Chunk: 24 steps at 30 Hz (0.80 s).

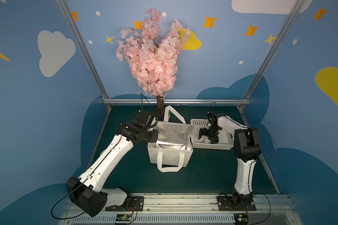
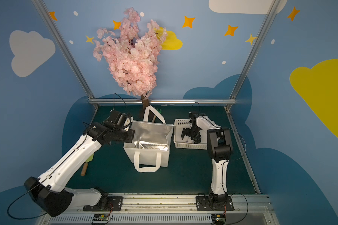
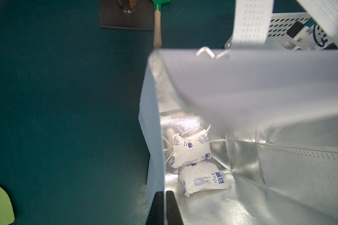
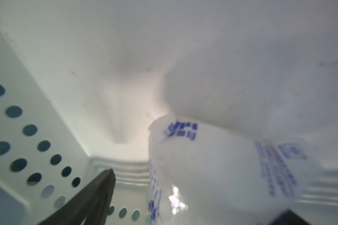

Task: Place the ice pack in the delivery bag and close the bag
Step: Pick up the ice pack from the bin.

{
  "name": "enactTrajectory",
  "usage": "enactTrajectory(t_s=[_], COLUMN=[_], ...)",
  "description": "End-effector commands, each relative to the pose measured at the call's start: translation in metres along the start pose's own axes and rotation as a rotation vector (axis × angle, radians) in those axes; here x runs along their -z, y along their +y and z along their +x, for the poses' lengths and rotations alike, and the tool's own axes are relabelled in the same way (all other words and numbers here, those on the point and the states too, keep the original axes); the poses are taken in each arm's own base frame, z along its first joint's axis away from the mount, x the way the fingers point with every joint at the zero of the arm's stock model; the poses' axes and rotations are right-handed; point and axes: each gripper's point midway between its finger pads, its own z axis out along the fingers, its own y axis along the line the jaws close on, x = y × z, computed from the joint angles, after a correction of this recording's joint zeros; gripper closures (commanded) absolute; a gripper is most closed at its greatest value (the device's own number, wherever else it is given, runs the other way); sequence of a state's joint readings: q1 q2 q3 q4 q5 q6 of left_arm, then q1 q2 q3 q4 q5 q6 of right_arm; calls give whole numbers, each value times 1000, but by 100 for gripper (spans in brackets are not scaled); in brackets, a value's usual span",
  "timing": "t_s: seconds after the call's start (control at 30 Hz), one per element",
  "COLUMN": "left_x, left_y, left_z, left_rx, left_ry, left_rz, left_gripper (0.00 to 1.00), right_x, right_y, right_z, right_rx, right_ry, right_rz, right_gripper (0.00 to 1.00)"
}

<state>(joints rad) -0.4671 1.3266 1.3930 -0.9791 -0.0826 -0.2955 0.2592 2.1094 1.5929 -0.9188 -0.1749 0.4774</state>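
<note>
The delivery bag (image 1: 170, 155) (image 2: 147, 156) stands open mid-table, its foil flap raised at the back. My left gripper (image 3: 164, 208) is shut on the bag's side wall (image 3: 150, 136), pinching the rim; in both top views it sits at the bag's left rim (image 1: 153, 126) (image 2: 130, 125). Two white ice packs with blue print (image 3: 191, 150) (image 3: 201, 179) lie on the bag's foil floor. My right gripper (image 4: 195, 210) (image 1: 205, 136) (image 2: 187, 135) is down in the white basket, open, its fingers (image 4: 98, 194) on either side of another ice pack (image 4: 213, 175) with a gap showing.
The perforated white basket (image 1: 211, 145) (image 2: 189, 146) stands right of the bag, touching it. A pink blossom tree's trunk (image 1: 160, 107) rises behind the bag on a dark plate (image 3: 125, 17). A green spatula (image 2: 86, 165) lies under my left arm; another green tool (image 3: 157, 29) lies behind the bag.
</note>
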Motion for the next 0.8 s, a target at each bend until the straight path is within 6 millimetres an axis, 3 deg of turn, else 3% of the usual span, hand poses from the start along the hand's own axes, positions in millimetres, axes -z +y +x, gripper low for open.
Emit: enactTrajectory(t_s=[0.0, 0.17, 0.27, 0.33, 0.43, 0.57, 0.77], left_x=[10, 10, 9, 9, 10, 9, 10], left_y=[3, 4, 4, 4, 4, 2, 2], left_z=[-3, -3, -3, -3, -3, -3, -6], left_rx=[6, 7, 6, 9, 8, 7, 6], left_ry=[-27, -29, -27, -27, -28, -24, -31], left_rz=[-5, -10, -11, -12, -9, -1, 5], left_gripper=[97, 97, 97, 97, 97, 97, 97], right_x=[-7, -15, -17, -12, 1, 34, 110], right_y=[-1, -8, -15, -16, -18, -14, 3], right_z=[-15, -5, 2, 4, 2, -4, -6], right_rx=[-42, -5, 13, 30, 52, 104, 199], right_ry=[-35, -25, -21, -31, -68, -153, -310], right_rz=[16, 89, 127, 133, 146, 144, 93], right_gripper=[13, 27, 48, 62, 68, 70, 70])
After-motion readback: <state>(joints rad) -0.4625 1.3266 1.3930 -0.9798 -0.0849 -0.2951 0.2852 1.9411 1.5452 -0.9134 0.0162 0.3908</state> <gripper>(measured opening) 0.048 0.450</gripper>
